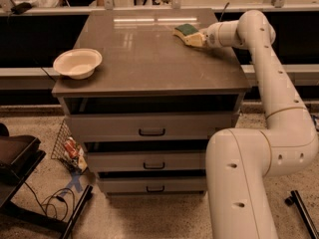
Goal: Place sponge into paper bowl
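The sponge (186, 30), yellow with a dark green top, lies at the far right of the cabinet top (144, 59). My gripper (193, 38) reaches in from the right and is right at the sponge's near right side, touching or almost touching it. The off-white paper bowl (77, 62) stands upright and empty at the cabinet top's front left corner, far from the sponge and the gripper.
The cabinet has three drawers (151, 131) below the top. My arm (271, 78) runs down the cabinet's right side. A wire basket with items (67, 148) and cables (57, 200) lie on the floor at the left. A counter with a rail (149, 4) runs behind.
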### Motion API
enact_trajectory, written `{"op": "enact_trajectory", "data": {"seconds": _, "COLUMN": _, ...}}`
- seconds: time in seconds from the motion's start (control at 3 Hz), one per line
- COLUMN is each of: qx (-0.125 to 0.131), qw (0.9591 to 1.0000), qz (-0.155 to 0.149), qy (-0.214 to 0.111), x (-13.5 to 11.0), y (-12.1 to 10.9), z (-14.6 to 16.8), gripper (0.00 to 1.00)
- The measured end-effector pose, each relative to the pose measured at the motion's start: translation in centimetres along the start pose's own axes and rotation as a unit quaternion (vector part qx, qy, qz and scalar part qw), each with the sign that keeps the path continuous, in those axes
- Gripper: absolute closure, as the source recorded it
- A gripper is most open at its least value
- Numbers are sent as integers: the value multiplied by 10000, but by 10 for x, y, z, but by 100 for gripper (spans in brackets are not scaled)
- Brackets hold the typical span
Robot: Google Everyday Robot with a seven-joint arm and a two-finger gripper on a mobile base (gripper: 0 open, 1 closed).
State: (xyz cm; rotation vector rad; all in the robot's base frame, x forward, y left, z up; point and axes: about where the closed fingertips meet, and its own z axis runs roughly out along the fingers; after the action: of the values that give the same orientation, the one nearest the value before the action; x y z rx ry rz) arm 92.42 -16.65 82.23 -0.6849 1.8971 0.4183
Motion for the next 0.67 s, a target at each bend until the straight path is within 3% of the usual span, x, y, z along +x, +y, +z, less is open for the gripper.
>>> {"op": "enact_trajectory", "data": {"seconds": 0.33, "qx": -1, "qw": 10000, "qz": 0, "qy": 0, "x": 0, "y": 0, "z": 0, "gripper": 0}}
{"op": "enact_trajectory", "data": {"seconds": 0.67, "qx": -67, "qw": 9998, "qz": 175, "qy": 24, "x": -3, "y": 5, "z": -1, "gripper": 0}}
